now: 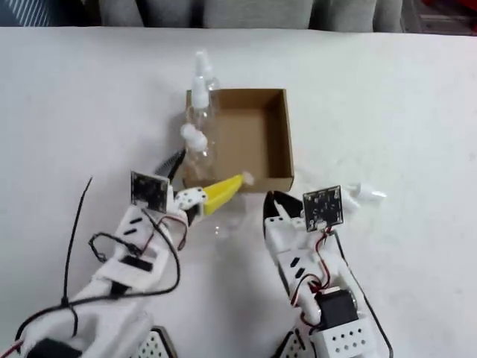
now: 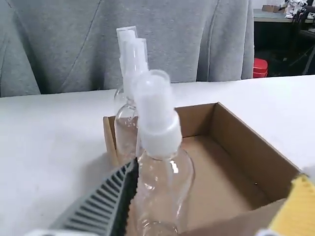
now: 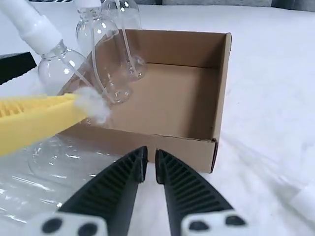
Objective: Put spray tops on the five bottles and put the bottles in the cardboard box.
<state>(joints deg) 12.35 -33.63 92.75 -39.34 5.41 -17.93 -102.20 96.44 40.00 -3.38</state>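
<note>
Gaping wide, left hand (image 1: 210, 167) beside bottle (image 2: 162, 174)

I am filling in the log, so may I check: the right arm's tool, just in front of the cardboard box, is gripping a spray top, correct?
Not quite. The right arm's tool is just in front of the cardboard box, but it is shut on nothing, as the right wrist view shows. A loose spray top lies on the table off to its side.
</note>
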